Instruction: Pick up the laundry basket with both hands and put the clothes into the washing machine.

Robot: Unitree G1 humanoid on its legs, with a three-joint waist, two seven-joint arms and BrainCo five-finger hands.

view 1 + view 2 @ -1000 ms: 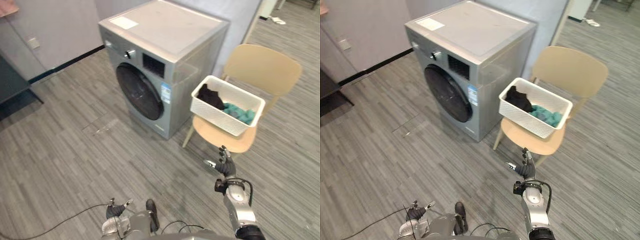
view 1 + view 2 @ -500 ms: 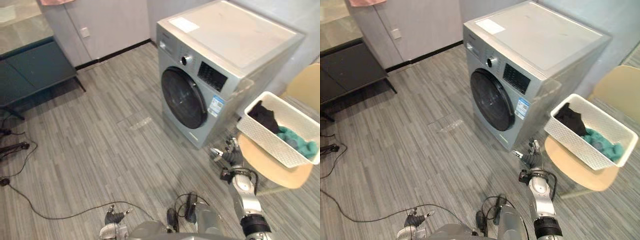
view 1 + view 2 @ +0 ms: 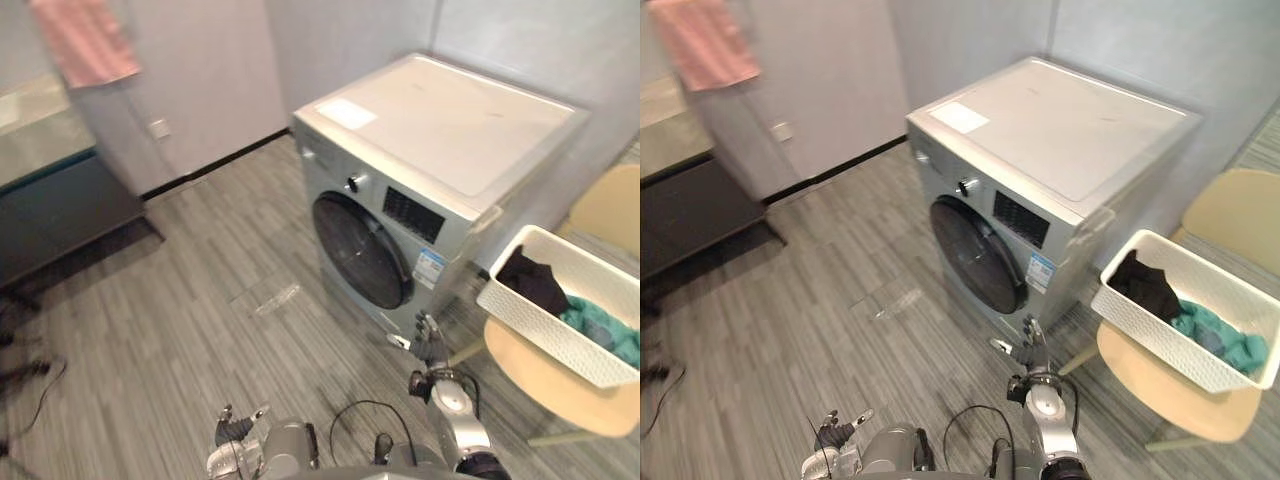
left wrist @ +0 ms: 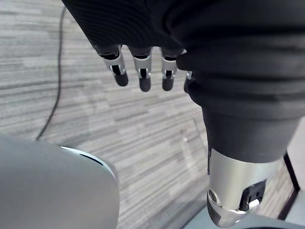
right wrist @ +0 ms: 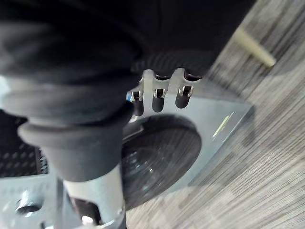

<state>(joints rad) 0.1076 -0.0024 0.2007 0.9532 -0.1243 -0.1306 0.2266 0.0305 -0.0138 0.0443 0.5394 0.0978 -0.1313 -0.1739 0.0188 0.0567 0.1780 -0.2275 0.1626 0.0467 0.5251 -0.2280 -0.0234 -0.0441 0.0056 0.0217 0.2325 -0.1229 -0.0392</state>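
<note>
A white laundry basket (image 3: 560, 312) with a black garment (image 3: 531, 280) and teal clothes (image 3: 606, 332) rests on a tan chair (image 3: 555, 385) at the right. To its left stands the silver washing machine (image 3: 440, 150), its round dark door (image 3: 362, 250) closed. My right hand (image 3: 431, 341) is raised low in front of the machine, left of the chair, fingers straight and holding nothing. My left hand (image 3: 236, 429) is held well above the floor at the bottom, fingers relaxed (image 4: 141, 71) and empty.
A dark low cabinet (image 3: 60, 215) stands at the left against the wall, with a pink cloth (image 3: 85, 40) hanging above it. Grey plank floor (image 3: 200, 330) spreads wide in front of the machine.
The camera has swung, so the machine and the basket sit differently in view. My right hand stays raised with straight fingers, now lower in the picture before the machine's corner.
</note>
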